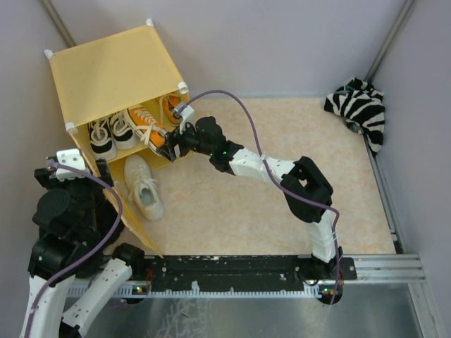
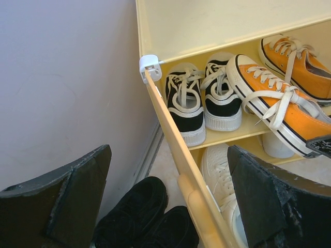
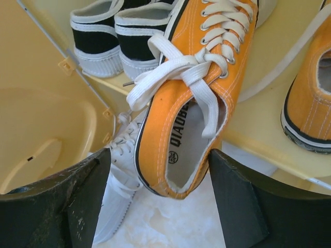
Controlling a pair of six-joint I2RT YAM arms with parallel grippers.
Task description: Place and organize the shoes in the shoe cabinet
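At the upper left of the overhead view sits the large yellow plastic-panel shoe cabinet [image 1: 113, 74], door swung open. On its inner shelf, a pair of black-and-white lace-up sneakers [image 1: 111, 134] stands at the left and one orange lace-up sneaker [image 1: 171, 107] at the right. The right pincer [image 1: 171, 143] is open around the heel of a second orange sneaker [image 1: 149, 125], half on the shelf. A white sneaker [image 1: 144, 187] lies on the beige desk [image 1: 282, 134] below. The left pincer [image 2: 168, 206] is spread, straddling the door's edge.
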